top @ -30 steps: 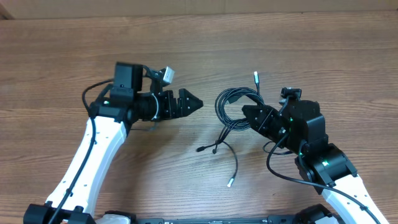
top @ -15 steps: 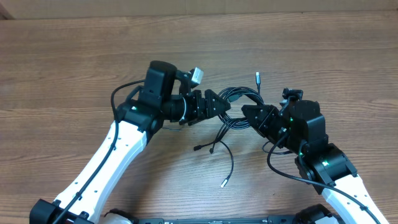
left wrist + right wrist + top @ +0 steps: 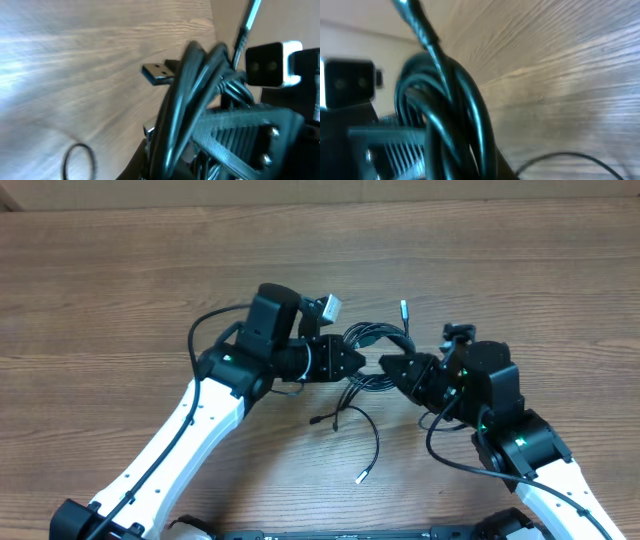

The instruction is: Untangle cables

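The cables (image 3: 378, 332) are thin black cords coiled into a tangled loop at the table's middle. Loose strands trail toward me, one ending in a silver plug (image 3: 362, 477). Another plug (image 3: 404, 307) sticks out behind the loop. My left gripper (image 3: 356, 364) is shut on the loop's left side. Facing it, almost tip to tip, my right gripper (image 3: 391, 367) grips the loop's right side. In the left wrist view the cables (image 3: 180, 100) fill the jaws, with a blue USB plug (image 3: 157, 72) beyond. The cables (image 3: 465, 100) cross the jaws in the right wrist view too.
Bare wood-grain table (image 3: 120, 270) lies all round. Each arm's own thicker black cable (image 3: 445, 455) loops beside its wrist. Short connector ends (image 3: 322, 420) hang in the air just in front of the grippers.
My left arm swung right from the open table to the coil, and its gripper closed on the loop. The right gripper edged left with the bundle.
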Tool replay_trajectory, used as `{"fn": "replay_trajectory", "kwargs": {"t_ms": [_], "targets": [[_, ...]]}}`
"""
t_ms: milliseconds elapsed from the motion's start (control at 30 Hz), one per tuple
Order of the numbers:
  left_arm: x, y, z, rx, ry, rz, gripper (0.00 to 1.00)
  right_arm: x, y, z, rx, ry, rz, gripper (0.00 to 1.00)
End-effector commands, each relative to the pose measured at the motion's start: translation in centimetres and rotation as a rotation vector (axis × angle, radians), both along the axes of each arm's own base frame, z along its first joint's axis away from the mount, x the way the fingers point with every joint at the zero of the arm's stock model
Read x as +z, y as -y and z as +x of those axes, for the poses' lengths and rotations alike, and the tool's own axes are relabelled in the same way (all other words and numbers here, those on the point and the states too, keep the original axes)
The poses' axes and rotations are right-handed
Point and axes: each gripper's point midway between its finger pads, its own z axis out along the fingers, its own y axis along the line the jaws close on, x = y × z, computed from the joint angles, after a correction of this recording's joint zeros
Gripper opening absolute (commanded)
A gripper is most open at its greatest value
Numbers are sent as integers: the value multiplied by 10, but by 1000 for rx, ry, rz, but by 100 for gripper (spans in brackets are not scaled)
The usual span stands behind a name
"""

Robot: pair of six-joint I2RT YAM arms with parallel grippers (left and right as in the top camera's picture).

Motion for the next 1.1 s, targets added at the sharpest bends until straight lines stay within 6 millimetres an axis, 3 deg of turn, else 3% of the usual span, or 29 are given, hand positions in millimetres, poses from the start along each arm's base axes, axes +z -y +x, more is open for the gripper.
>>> {"fn": "replay_trajectory", "kwargs": {"t_ms": [0, 100, 233, 400, 567, 667, 867, 1067], "targets": [[-3, -52, 39, 22, 250, 147, 4, 3, 3, -4, 130, 160, -153, 39], [-11, -70, 43, 9, 286, 210, 4, 0, 3, -6, 172, 198, -204, 59], [-26, -89, 42, 19, 275, 307, 4, 1, 3, -6, 219, 263, -255, 75], [-21, -68, 21, -143, 322, 237, 4, 15, -10, -5, 298, 401, -274, 73], [-22, -60, 12, -174, 307, 230, 4, 20, -27, -10, 368, 528, -366, 67], [-19, -53, 3, -208, 284, 179, 5, 20, -36, -4, 348, 620, -498, 61], [-19, -52, -7, -229, 240, 152, 4, -6, -45, 7, 328, 678, -800, 59], [-25, -55, -15, -241, 203, 170, 4, -3, -47, 20, 292, 739, -1036, 58]]}}
